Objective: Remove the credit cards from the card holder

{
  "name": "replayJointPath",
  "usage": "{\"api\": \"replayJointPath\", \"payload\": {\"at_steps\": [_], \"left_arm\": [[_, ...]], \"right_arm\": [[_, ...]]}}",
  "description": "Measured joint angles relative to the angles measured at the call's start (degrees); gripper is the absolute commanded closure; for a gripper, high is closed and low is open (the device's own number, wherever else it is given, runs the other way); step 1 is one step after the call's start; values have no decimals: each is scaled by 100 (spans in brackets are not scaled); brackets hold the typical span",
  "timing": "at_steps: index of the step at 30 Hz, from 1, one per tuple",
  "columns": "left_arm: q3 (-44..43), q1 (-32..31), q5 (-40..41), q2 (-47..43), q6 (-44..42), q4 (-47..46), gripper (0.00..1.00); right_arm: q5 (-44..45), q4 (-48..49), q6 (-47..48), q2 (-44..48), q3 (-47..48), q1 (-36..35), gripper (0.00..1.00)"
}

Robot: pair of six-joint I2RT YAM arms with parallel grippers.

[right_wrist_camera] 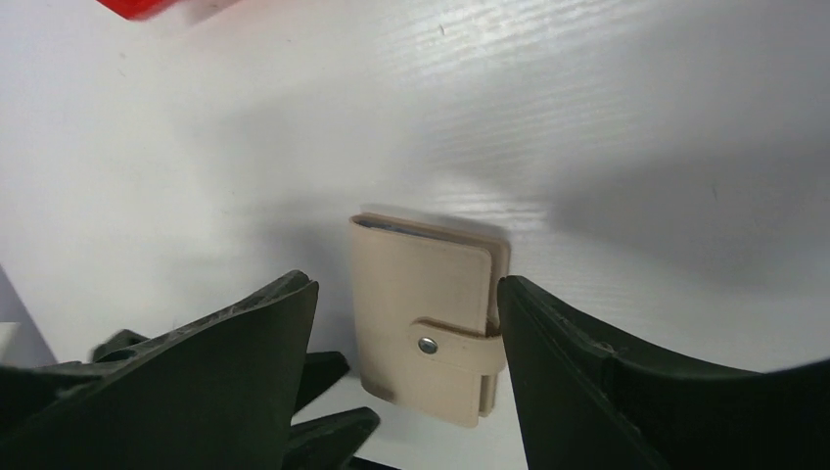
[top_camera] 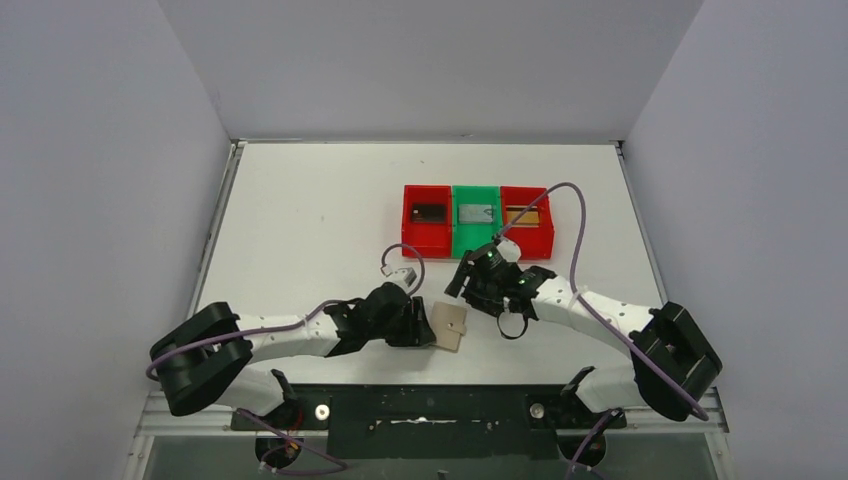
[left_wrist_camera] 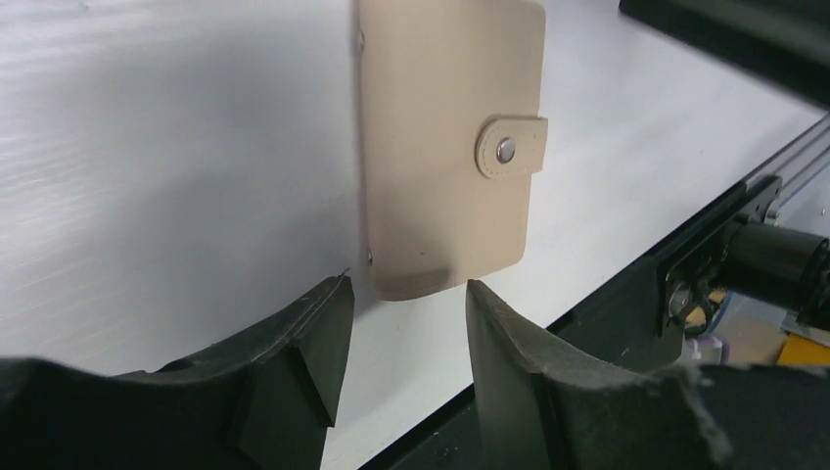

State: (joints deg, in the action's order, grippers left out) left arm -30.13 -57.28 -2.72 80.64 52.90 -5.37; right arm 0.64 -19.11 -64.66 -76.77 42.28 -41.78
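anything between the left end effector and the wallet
Nothing but a sliver of bare white table. In the left wrist view, the near end of the closed wallet lies right at the mouth of the open left end effector.

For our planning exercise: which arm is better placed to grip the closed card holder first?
Probably left: the left gripper sits open, low at the card holder's end; the right gripper hovers farther off, also open.

Tan card holder point(top_camera: 449, 326), closed, tab snapped, lying flat
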Motion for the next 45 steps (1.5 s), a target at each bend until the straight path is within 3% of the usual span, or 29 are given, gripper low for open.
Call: {"api": "replayJointPath", "payload": {"at_steps": [8,12,17,22,24,25,32,38,40,45], "left_arm": [[33,79,741,-435,269,243,43],[33,153,863,-433,367,393,43],[37,240,872,-433,463,439,43],[46,275,776,-407,472,391,44],[9,275,719,-302,428,393,44],[-26,275,688,-219,382,400,44],[-459,243,566,289,188,466,50],[-811,116,605,619,133,695,62],[-850,87,638,662,122,745,65],[-855,57,721,667,142,839,69]], "right_arm": [[654,-887,-164,-315,238,-881,34],[820,-1080,-249,-734,446,-1158,39],[1019,-1300,-310,-1023,658,-1239,50],[1097,-1335,-332,-1045,669,-1276,54],[1097,-1333,-332,-1045,669,-1283,54],[1095,-1329,-328,-1045,669,-1283,50],[1069,-1222,-330,-1034,651,-1296,48],[938,-1032,-337,-1021,527,-1303,57],[916,-942,-345,-1012,476,-1303,66],[892,-826,-337,-905,372,-1281,68]]}}
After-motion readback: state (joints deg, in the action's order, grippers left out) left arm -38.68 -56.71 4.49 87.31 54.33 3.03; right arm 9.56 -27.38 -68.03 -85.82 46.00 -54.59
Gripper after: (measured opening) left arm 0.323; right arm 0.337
